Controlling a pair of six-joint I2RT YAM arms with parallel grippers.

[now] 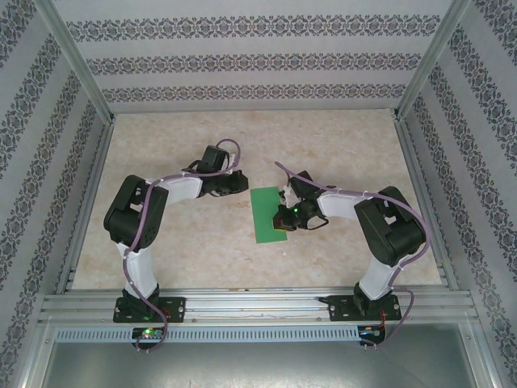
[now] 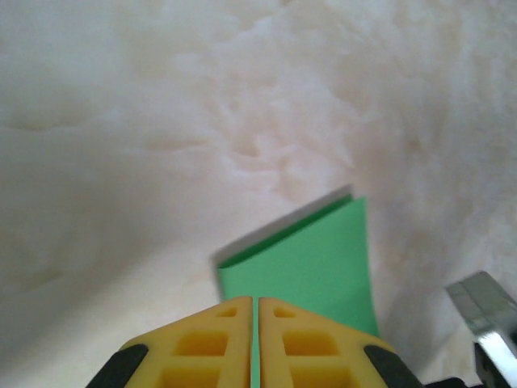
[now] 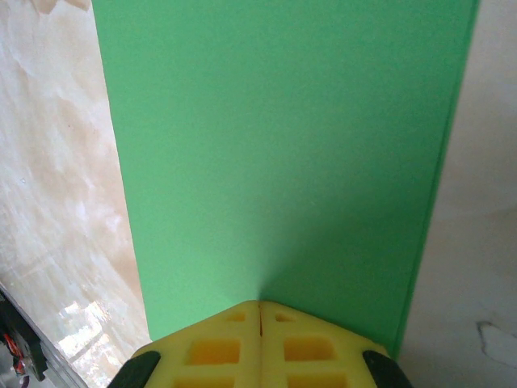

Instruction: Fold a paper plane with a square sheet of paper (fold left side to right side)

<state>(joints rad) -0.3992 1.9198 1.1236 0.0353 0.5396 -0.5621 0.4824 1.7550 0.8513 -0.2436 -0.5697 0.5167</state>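
Right gripper point(image 3: 259, 305), yellow fingers point(image 3: 214, 349) pressed together, tip against green sheet of paper point(image 3: 275, 145) lying on marbled table point(image 2: 161, 121); left gripper point(image 2: 253, 301), fingers point(image 2: 206, 343) nearly touching, at sheet's far-left corner.

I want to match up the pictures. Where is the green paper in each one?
Top external: the green paper lies near the middle of the table.
Left wrist: the green paper sits low, right of centre.
Right wrist: the green paper is a wide band down the middle.
Shared landmark: the pale marbled table under it.
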